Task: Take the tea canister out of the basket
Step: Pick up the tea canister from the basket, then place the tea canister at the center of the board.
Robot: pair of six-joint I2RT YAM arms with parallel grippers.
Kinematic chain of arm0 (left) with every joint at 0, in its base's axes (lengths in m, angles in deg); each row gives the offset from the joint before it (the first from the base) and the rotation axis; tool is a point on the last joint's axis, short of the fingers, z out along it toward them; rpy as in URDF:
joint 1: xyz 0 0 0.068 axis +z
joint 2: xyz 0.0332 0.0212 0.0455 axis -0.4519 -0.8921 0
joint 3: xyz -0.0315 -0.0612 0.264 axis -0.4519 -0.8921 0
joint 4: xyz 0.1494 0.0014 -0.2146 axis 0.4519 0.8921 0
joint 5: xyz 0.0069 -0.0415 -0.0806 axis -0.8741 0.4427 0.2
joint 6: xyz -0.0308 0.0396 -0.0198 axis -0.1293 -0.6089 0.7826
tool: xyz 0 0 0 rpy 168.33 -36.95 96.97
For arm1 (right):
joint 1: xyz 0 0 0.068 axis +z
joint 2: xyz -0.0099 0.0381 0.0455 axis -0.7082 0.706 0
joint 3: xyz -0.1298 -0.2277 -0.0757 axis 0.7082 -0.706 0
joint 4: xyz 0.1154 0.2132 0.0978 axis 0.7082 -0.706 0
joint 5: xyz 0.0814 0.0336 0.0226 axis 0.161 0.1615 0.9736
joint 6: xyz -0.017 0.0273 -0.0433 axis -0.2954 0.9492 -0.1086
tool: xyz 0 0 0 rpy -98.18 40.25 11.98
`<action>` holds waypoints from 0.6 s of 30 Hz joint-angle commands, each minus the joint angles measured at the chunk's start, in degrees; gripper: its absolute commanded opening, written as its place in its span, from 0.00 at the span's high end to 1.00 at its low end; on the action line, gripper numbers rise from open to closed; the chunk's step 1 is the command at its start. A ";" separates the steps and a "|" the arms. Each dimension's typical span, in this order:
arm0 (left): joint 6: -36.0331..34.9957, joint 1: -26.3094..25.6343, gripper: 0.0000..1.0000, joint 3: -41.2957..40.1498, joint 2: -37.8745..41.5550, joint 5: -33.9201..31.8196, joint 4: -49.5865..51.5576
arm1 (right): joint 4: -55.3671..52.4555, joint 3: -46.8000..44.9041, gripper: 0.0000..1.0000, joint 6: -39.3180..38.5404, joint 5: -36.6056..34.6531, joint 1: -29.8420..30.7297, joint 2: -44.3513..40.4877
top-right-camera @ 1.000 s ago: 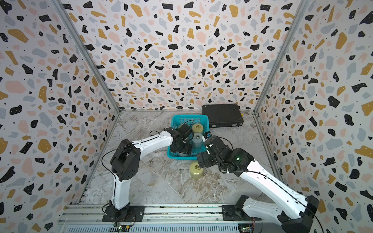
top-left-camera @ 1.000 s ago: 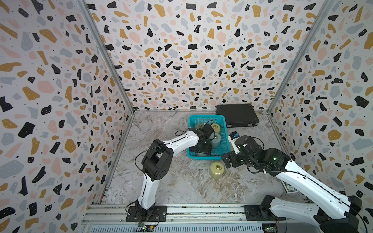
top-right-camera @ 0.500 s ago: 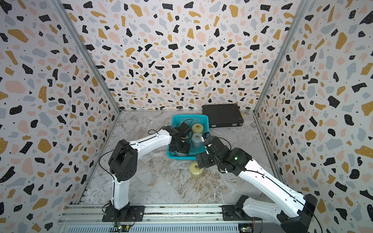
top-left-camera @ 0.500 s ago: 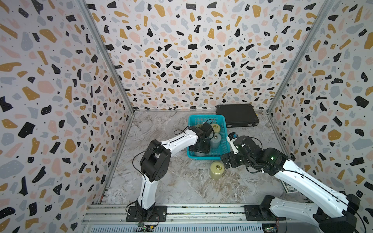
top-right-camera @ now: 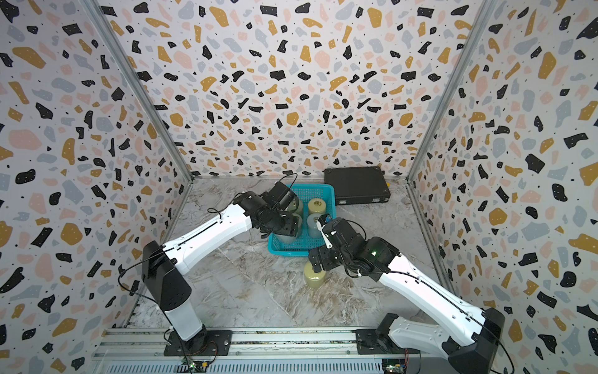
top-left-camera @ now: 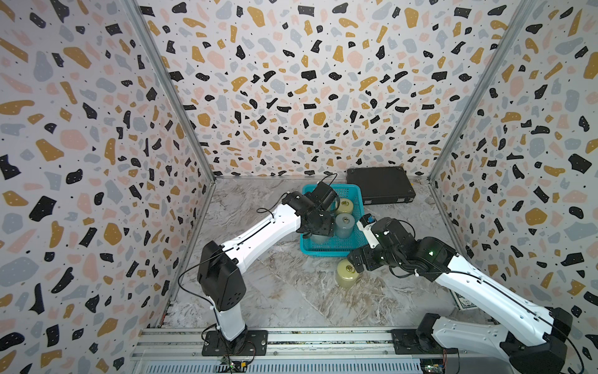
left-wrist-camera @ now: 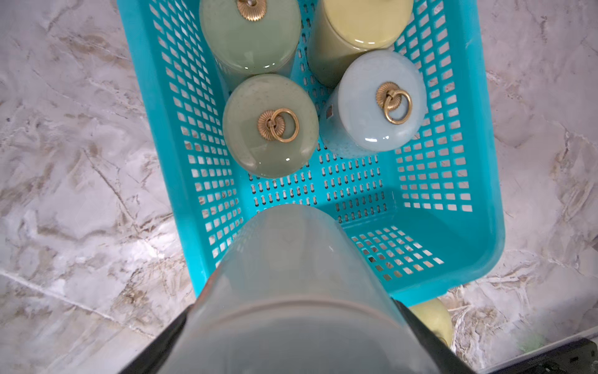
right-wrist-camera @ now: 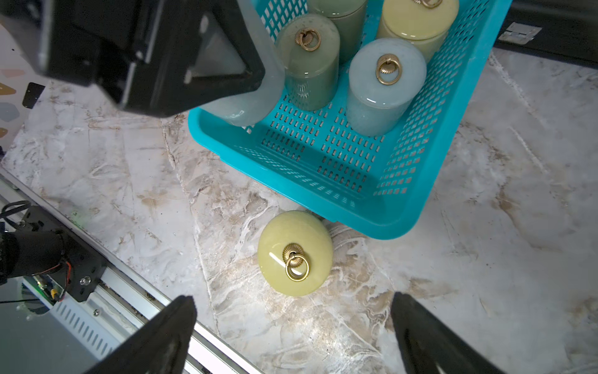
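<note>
Right wrist view, nearest: yellow canister (right-wrist-camera: 294, 252) stands upright on the worktop (right-wrist-camera: 485, 226), just outside the basket (left-wrist-camera: 453, 239); that one is out.
Right gripper (right-wrist-camera: 293, 307): jaws spread wide and empty, hovering above the yellow canister and touching nothing.
Right arm: reaches in low from its base, wrist turned down.
Left gripper (left-wrist-camera: 291, 336): jaws clamped on the sides of the grey canister (left-wrist-camera: 291, 259), held over the basket's near corner.
Left arm: stretched forward, wrist bent down over the basket.
Step in hand: likely lifting the grey canister out; whether its base clears the rim I cannot tell.
Left inside: green canister (left-wrist-camera: 270, 126) and blue canister (left-wrist-camera: 375, 100) side by side; behind them second green canister (left-wrist-camera: 249, 35) and second yellow canister (left-wrist-camera: 356, 26); all upright.
Beyond: black case (top-left-camera: 382, 189), just past the basket's far corner.
</note>
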 commanded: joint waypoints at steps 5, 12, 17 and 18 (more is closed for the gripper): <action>6.30 -4.95 0.22 -6.95 10.19 -4.13 0.88 | 0.39 -1.22 0.01 -0.05 3.42 -0.18 -2.20; 12.33 -10.26 0.22 -15.63 16.65 -6.78 -1.70 | -0.31 -2.55 0.01 0.30 5.10 -0.17 -3.43; 16.90 -13.91 0.21 -23.30 19.22 -8.24 -5.47 | -0.95 -3.10 0.01 0.60 6.08 -0.22 -3.90; 17.60 -14.54 0.22 -24.66 19.53 -8.35 -6.22 | -1.15 -3.11 0.01 0.57 6.09 -0.17 -3.98</action>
